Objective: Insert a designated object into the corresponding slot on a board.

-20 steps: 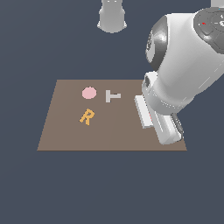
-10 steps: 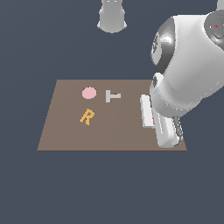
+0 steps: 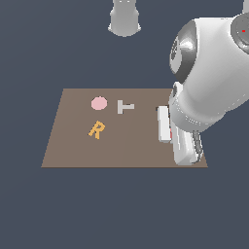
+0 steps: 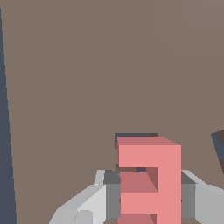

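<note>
The salmon-red letter E (image 4: 148, 175) sits between my gripper's (image 4: 148, 194) grey fingers (image 4: 107, 194), which are shut on it just above the brown board (image 4: 87, 65). A thin dark strip of the slot (image 4: 131, 137) shows along the E's far edge; the E covers the remainder. In the exterior view the hand (image 3: 182, 143) hangs low over the board (image 3: 121, 146) near its corner on the exterior view's right, and the white arm hides the E and the slot.
An orange R (image 3: 97, 130), a pink disc (image 3: 99, 103) and a grey T (image 3: 124, 106) lie on the board toward the exterior view's left. Part of another dark recess (image 4: 218, 144) shows at the wrist picture's edge. A grey pedestal (image 3: 124, 18) stands beyond the board.
The arm has shifted a little toward the exterior view's right and lower over the board's near corner. The letters on the board have not moved.
</note>
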Controlling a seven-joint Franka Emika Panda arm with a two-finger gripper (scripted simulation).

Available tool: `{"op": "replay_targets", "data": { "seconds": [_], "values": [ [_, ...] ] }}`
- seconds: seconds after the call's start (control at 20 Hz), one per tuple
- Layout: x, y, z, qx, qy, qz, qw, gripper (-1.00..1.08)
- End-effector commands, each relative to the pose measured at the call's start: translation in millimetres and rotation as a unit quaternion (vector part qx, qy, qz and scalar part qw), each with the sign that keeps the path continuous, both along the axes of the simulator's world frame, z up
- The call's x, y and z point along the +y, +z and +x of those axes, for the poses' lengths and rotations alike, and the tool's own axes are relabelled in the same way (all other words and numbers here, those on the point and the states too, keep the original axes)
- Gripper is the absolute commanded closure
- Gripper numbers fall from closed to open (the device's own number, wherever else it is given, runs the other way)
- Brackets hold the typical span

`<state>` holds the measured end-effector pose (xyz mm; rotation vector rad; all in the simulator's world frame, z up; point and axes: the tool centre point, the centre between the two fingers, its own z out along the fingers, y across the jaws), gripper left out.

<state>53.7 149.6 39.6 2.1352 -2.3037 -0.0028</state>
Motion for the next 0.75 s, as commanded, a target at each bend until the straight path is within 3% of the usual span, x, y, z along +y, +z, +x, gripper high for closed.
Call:
{"op": "replay_targets", "data": {
  "seconds": [0.0, 0.2, 0.25, 0.7],
  "values": [
    [0.0, -2.0, 0.1, 0.000, 0.000, 0.000, 1.0000, 1.08],
    [0.0, -9.7, 0.2, -0.001, -0.002, 0.000, 1.0000, 1.08],
    [0.0, -9.7, 0.2, -0.001, -0.002, 0.000, 1.0000, -0.92],
    [0.0, -9.7, 0.2, -0.001, -0.002, 0.000, 1.0000, -0.92]
  ]
}}
